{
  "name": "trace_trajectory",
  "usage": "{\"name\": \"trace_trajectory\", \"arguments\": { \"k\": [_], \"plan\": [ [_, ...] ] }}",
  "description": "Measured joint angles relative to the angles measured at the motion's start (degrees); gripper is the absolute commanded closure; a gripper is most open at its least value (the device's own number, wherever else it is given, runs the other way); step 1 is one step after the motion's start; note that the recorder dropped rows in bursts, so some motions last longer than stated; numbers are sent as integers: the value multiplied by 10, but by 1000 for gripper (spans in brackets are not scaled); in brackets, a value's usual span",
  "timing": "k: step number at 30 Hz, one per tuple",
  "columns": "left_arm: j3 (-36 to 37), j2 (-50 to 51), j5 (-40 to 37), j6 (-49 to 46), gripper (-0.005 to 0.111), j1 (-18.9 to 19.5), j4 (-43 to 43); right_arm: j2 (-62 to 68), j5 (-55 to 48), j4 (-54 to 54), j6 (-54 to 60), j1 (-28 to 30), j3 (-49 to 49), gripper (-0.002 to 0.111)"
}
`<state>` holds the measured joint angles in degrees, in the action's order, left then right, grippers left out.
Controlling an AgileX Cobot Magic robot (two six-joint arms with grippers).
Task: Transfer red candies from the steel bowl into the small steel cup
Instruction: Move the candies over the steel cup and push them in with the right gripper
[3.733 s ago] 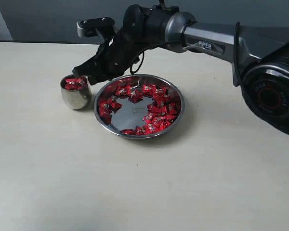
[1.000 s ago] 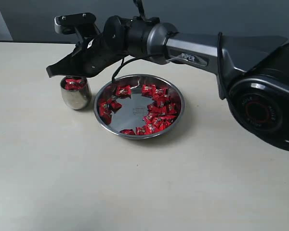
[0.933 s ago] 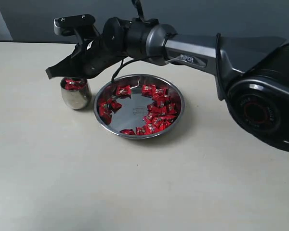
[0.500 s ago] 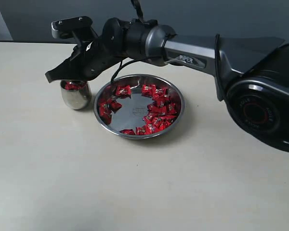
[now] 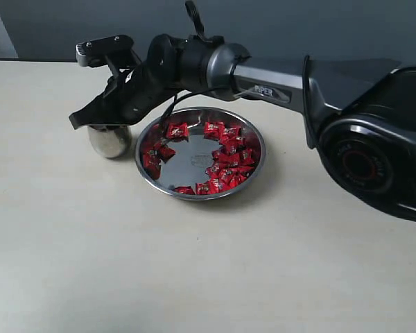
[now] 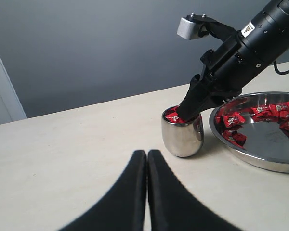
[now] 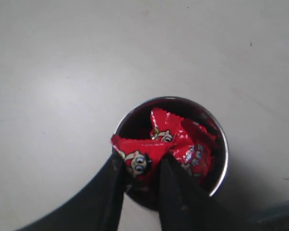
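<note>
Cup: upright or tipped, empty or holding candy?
Upright on the table: the cup has several candies inside. The right gripper pinches one candy at its mouth.

Soft, even indoor light, moderately bright, spreads over the pale table. Shadows are faint and diffuse, a weak one beside the steel bowl. The bowl's floor mirrors dark shapes, and the small steel cup carries pale glare streaks. The left gripper is a flat black silhouette without detail. The right gripper, close to the lens, is dark and blurred, and the red candy in its grip looks slightly soft. The exterior view is mildly grainy.
</note>
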<state>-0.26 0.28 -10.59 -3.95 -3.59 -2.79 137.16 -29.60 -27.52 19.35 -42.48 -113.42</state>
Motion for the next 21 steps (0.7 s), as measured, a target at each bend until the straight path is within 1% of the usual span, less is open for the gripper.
{"name": "trace_trajectory", "arguments": {
  "k": [14,21],
  "plan": [
    [0,0,0,0,105,0,0,3,5,0,1,0,0,83],
    [0,0,0,0,105,0,0,3,25,0,1,0,0,83]
  ]
}}
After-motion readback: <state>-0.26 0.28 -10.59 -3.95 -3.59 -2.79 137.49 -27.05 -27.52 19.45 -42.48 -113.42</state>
